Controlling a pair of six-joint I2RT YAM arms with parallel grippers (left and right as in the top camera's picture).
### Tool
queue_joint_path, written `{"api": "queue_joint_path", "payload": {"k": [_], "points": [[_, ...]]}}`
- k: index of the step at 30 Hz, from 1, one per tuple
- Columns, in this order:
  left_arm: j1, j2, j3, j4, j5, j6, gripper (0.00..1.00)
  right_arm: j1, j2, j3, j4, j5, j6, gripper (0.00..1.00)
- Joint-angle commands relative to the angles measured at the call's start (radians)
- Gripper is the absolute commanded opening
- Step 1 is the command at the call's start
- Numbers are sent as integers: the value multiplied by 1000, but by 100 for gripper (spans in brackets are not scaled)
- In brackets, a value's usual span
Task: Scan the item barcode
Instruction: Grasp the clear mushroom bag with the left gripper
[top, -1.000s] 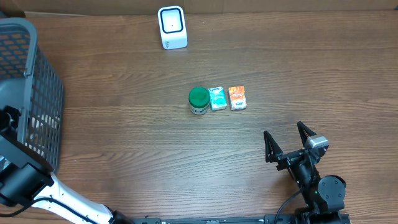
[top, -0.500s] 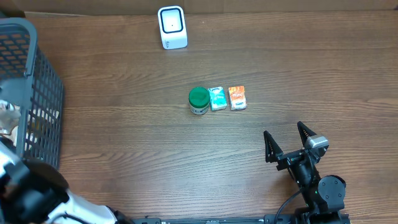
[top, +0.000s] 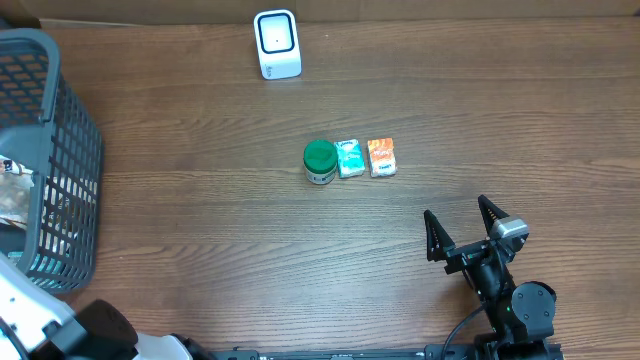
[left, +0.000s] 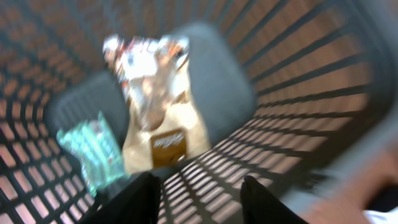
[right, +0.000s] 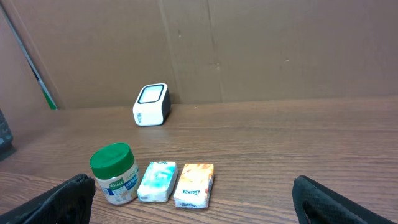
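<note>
Here, near the middle of the table (top: 200, 230), we see three small items in a row: a green-lidded jar (top: 319, 161), a teal packet (top: 349, 158) just beside it, and an orange packet (top: 381, 157) just beside that. A white scanner (top: 277, 44) stands well apart from them at the far edge, its window facing up and toward the near side.

The right gripper (top: 463, 228) is held above the table by the near edge, pointing toward the row, its fingers spread wide with nothing between them. The left gripper (left: 199, 180) hangs over a grey mesh basket (top: 70, 170) at the table's left end. Its two dark fingers are apart and empty, though that view is blurred. Below them, on the basket floor, we see a tan snack pouch (left: 155, 93) and a mint-green wrapper (left: 93, 149) side by side.

The table is dark wood grain. Brown cardboard panels (right: 280, 50) stand behind it.
</note>
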Motion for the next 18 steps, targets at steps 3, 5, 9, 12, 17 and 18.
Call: {"api": "queue_joint_path", "payload": {"k": [3,5,9,12,17,18], "points": [[33,26,-222,65,-73,-68,57,6,-8,-11,3,7,1,100],[54,26,-308,119,-71,-68,68,6,-8,-11,3,7,1,100],[100,27,-455,264,-55,-43,86,6,-8,-11,3,7,1,100],[120,30,-527,360,-8,5,88,6,-8,-11,3,6,1,100],[147,70,-616,455,38,4,91,6,-8,-11,3,7,1,100],[150,79,-629,468,37,4,95,6,-8,-11,3,6,1,100]]}}
